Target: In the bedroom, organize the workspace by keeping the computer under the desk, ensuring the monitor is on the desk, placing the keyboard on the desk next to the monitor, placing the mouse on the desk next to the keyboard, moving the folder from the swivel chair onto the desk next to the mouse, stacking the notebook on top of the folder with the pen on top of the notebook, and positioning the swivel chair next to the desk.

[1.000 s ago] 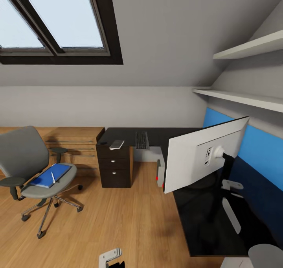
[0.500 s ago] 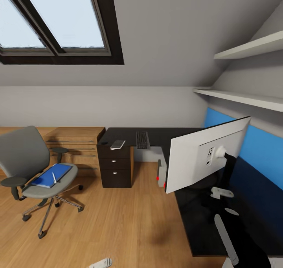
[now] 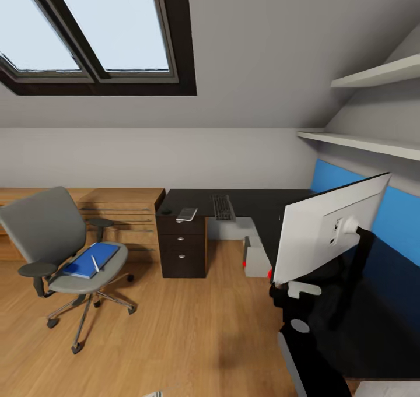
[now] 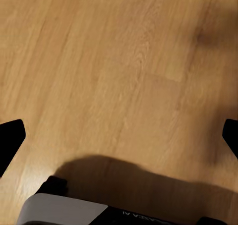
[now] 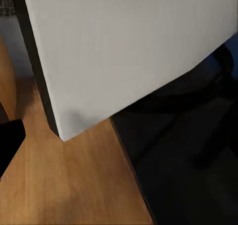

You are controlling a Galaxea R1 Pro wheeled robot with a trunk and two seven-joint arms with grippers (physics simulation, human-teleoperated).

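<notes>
The grey swivel chair (image 3: 55,234) stands on the floor at the left, with the blue folder (image 3: 88,260) and the white pen (image 3: 94,263) on its seat. On the black desk (image 3: 262,201) lie the notebook (image 3: 186,214), the keyboard (image 3: 223,207) and the small dark mouse (image 3: 165,211). The monitor (image 3: 329,228) stands on the desk's right wing, its white back (image 5: 129,46) towards me. Under the desk sits the grey computer (image 3: 256,261). My right gripper (image 3: 301,290) hangs open at the monitor's lower corner, one fingertip (image 5: 10,140) in sight. Over bare floor, my left gripper (image 4: 119,138) is open and holds nothing.
A light-wood chest of drawers (image 3: 131,210) stands behind the chair, beside the desk. The desk's dark drawer unit (image 3: 182,245) sits below the notebook. Two wall shelves (image 3: 373,79) and a blue wall panel (image 3: 402,216) lie behind the monitor. Wood floor (image 3: 186,327) stretches between chair and desk.
The camera has turned, so the whole scene sits further right. My right arm has dropped lower and nearer the desk's front edge. The left gripper has sunk to the picture's bottom edge.
</notes>
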